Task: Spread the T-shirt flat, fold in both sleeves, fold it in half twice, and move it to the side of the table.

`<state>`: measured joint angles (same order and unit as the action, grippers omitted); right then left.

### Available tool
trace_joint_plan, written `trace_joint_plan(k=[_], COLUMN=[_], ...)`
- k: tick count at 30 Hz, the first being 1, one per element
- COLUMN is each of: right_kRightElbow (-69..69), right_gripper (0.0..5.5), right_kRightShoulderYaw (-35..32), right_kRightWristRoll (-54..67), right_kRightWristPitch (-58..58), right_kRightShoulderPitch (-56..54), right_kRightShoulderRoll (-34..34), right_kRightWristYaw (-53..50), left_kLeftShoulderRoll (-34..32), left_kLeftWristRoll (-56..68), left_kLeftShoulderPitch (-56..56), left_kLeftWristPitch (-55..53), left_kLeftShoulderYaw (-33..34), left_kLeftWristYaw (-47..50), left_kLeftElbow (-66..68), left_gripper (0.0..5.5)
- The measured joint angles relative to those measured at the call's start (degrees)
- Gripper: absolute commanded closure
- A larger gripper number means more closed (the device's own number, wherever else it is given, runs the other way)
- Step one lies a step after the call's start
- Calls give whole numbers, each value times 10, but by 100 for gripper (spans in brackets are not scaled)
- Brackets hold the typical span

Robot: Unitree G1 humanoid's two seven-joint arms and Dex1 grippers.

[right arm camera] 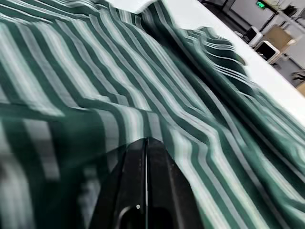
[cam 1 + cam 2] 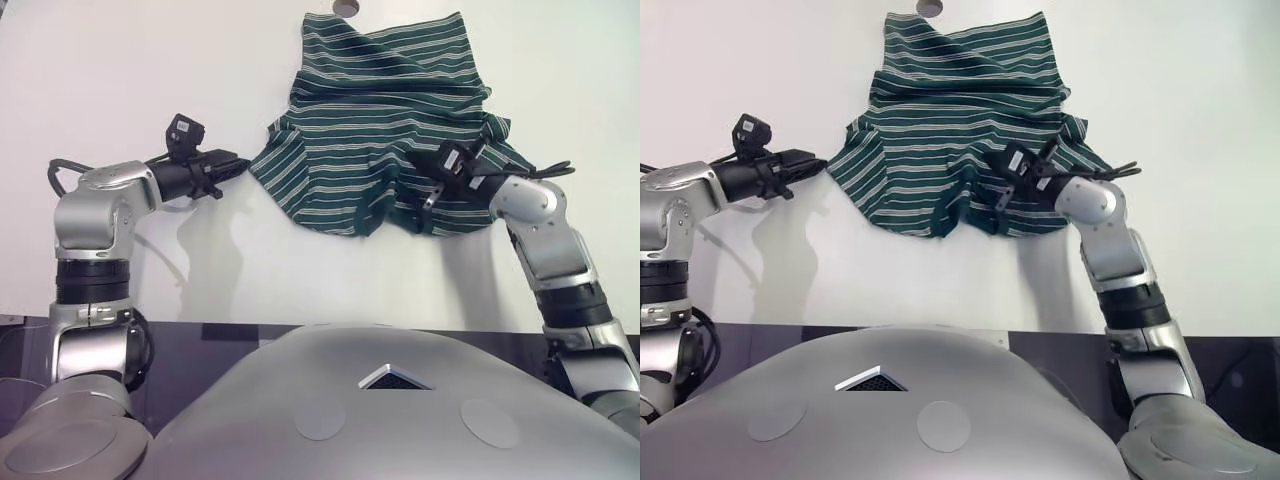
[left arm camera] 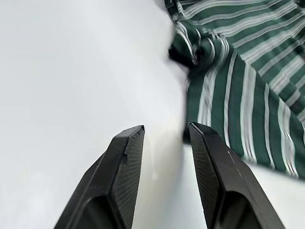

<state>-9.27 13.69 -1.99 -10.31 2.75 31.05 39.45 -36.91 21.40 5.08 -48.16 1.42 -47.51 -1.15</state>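
A dark green T-shirt (image 2: pixel 380 110) with white stripes lies crumpled on the white table (image 2: pixel 110 60), at the far middle. My left gripper (image 2: pixel 238 163) hovers just left of the shirt's left edge; in the left wrist view it (image 3: pixel 164 131) is open, nothing between its fingers, with the shirt's rumpled edge (image 3: pixel 228 71) just beyond. My right gripper (image 2: pixel 430 205) points down at the shirt's near right part. In the right wrist view its (image 1: pixel 147 140) fingers are pressed together at the striped cloth (image 1: pixel 200 105), and I see no cloth between them.
A small grey round fitting (image 2: pixel 345 6) sits at the table's far edge behind the shirt. Bare white tabletop lies left, right and in front of the shirt. The table's near edge (image 2: pixel 250 325) runs across below both arms.
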Motion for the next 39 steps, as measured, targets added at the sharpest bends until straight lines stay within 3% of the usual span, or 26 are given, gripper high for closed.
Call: trace_joint_plan(k=[3, 8, 15, 19, 24, 31, 35, 37, 39], right_kRightElbow=[-18, 35, 90, 47, -30, -53, -39, -29, -3], right_gripper=[550, 550, 550, 550, 550, 550, 550, 550, 550], right_kRightShoulderYaw=[4, 18, 0, 6, 19, 21, -35, -59, -91], right_kRightWristRoll=[-5, -27, -30, -22, -4, 20, 56, 70, 85], right_kRightWristPitch=[-36, -24, 4, -9, -39, -77, -92, -97, -113], right_kRightShoulderPitch=[13, -12, -35, -17, 8, 8, -31, -50, -63], right_kRightShoulderRoll=[-17, -47, -47, -5, 69, 56, 39, 40, 36], right_kRightWristYaw=[-21, -54, -83, -21, 65, 73, 59, 59, 37], left_kLeftShoulderRoll=[-28, -11, -2, 7, -2, -71, -61, -41, -8], left_kLeftWristRoll=[5, 35, 49, 49, 64, 98, 150, 150, 125], left_kLeftShoulderPitch=[14, 53, 59, 64, 47, 11, 55, 90, 103], left_kLeftWristPitch=[-3, -31, -27, -19, -30, -39, -62, -62, -58], left_kLeftShoulderYaw=[-21, -36, -46, -34, 0, 31, 49, 18, -55], left_kLeftWristYaw=[-41, -63, -65, -50, -57, -124, -127, -118, -96], left_kLeftElbow=[24, 64, 79, 98, 101, 28, -40, -65, -87], left_gripper=[379, 379, 492, 549, 549, 549, 549, 549, 549])
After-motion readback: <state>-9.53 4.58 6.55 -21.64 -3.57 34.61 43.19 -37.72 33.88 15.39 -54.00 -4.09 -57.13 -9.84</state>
